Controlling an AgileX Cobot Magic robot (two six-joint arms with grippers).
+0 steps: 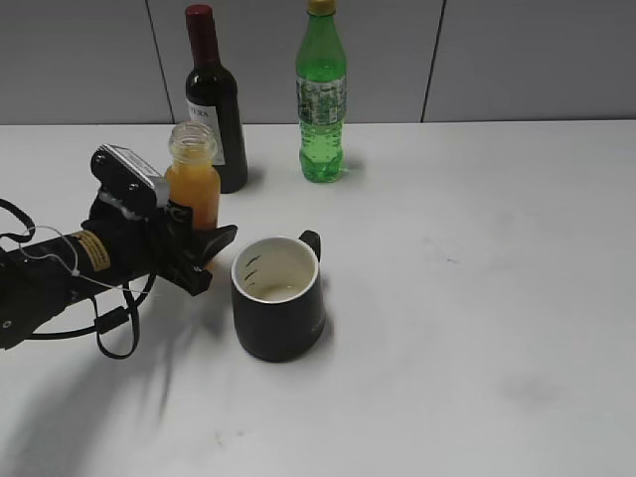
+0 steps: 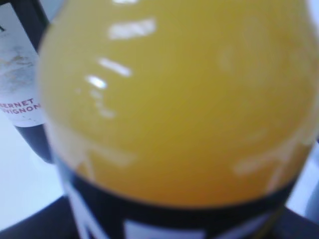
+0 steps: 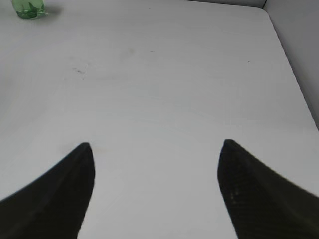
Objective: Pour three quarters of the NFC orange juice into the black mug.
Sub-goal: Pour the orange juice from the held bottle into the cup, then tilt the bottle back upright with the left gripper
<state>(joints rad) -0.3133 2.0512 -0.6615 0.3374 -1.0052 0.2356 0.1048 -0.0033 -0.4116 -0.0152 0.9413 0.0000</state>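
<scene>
The NFC orange juice (image 1: 193,185) stands upright with no cap, left of the black mug (image 1: 279,316). Its orange body and black label fill the left wrist view (image 2: 174,109). My left gripper (image 1: 202,250) reaches in from the left and is shut around the bottle's lower body, hiding the label in the exterior view. The mug stands upright just right of the gripper, handle to the back right, cream inside with dark marks. My right gripper (image 3: 156,149) is open and empty over bare table; it does not show in the exterior view.
A dark wine bottle with a red cap (image 1: 213,99) stands right behind the juice and shows in the left wrist view (image 2: 22,84). A green soda bottle (image 1: 321,94) stands at the back middle; its base shows in the right wrist view (image 3: 29,8). The white table (image 1: 477,298) meets a grey wall behind.
</scene>
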